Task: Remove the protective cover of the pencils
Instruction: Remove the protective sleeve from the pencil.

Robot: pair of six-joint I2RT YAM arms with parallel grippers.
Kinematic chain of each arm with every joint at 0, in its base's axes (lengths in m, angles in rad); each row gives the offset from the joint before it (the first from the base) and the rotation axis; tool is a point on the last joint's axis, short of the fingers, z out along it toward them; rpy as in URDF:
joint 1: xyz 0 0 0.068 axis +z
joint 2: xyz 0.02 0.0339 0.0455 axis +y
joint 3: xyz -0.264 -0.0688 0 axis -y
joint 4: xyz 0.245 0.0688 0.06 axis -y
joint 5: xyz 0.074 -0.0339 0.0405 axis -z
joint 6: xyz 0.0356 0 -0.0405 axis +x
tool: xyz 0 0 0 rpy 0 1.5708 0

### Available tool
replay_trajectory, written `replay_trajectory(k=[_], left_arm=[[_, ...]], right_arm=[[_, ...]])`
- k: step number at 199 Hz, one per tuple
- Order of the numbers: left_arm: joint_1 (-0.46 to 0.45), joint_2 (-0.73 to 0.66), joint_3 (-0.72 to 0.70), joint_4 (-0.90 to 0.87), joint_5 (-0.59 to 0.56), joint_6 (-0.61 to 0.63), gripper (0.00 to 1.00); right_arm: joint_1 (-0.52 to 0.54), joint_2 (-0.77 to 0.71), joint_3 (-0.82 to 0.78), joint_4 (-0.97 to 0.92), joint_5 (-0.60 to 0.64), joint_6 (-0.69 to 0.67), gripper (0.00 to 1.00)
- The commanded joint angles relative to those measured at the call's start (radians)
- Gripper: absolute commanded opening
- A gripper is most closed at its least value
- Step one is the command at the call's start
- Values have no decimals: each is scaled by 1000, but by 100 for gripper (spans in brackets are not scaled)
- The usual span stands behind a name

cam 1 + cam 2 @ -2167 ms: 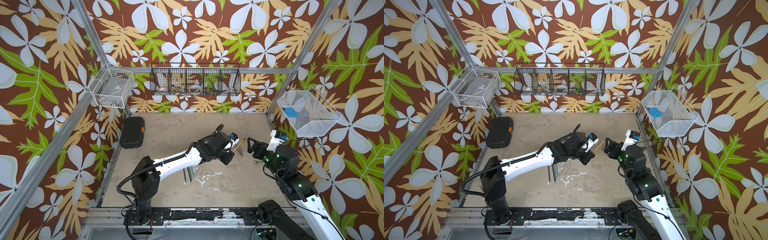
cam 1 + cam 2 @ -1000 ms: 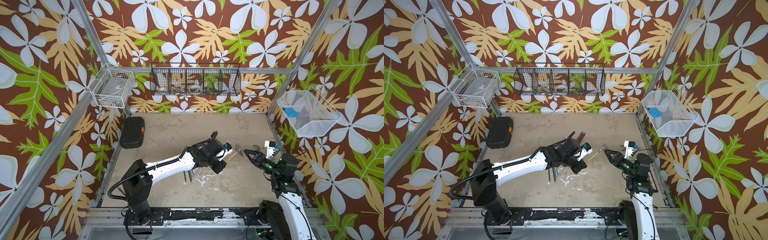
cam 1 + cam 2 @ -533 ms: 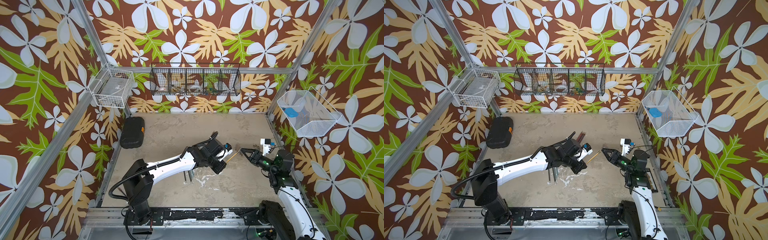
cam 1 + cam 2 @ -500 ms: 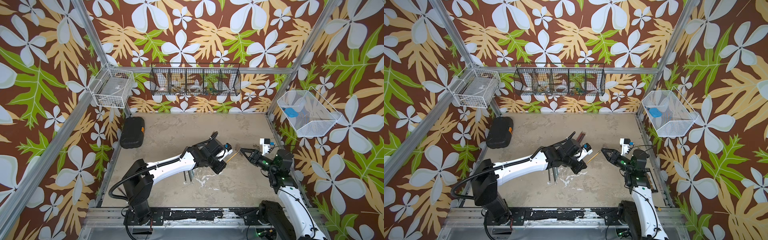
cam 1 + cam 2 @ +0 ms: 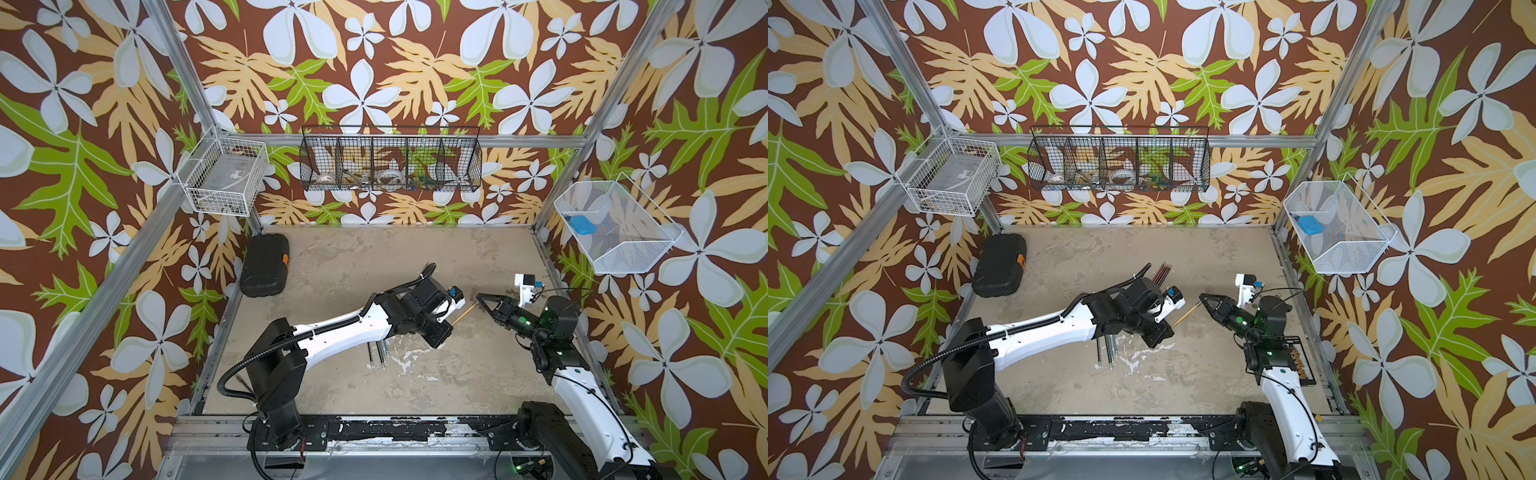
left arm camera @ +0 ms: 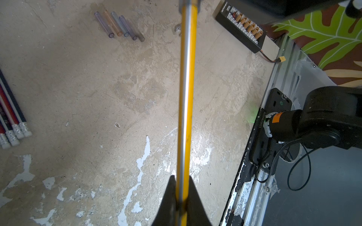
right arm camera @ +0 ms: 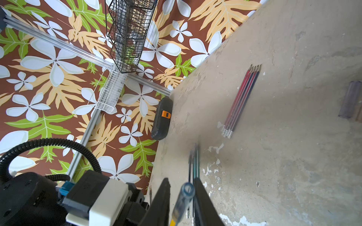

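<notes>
Two claws meet above the bench (image 5: 374, 257). Nearest, more pencils (image 5: 1106, 353) lie under the left arm (image 5: 1050, 328). The left claw (image 6: 181, 177) clamps a yellow pencil (image 6: 186, 88) aslant, presumably so the right claw (image 7: 181, 182), jaws not yet closed around its clear cap (image 7: 187, 190), can pull it off. Beyond lie bare-tipped pencils (image 7: 242, 97).

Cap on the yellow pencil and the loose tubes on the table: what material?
The cap: likely clear plastic, glossy, faint blue tint; the yellow pencil shows through it. The loose tubes: probably the same plastic, translucent, tinted purple, orange and blue; the table shows through.
</notes>
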Motion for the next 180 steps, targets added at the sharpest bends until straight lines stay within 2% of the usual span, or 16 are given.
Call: replay_trajectory(k=[1, 11, 33, 66, 128, 180], left_arm=[[-1, 2, 6, 2, 7, 7, 0], [-2, 2, 7, 2, 6, 7, 0], [0, 2, 6, 2, 3, 5, 0], [-1, 6, 5, 2, -22, -5, 0], [3, -15, -13, 21, -97, -26, 0], [57, -21, -19, 35, -62, -44, 0]], right_arm=[[-1, 12, -4, 77, 1, 43, 21], [0, 18, -6, 90, -4, 52, 17], [0, 30, 0, 79, 6, 49, 0], [-17, 65, 18, 65, 24, 28, 0], [-125, 188, 94, 75, -19, -8, 0], [-183, 332, 189, 77, -18, -28, 0]])
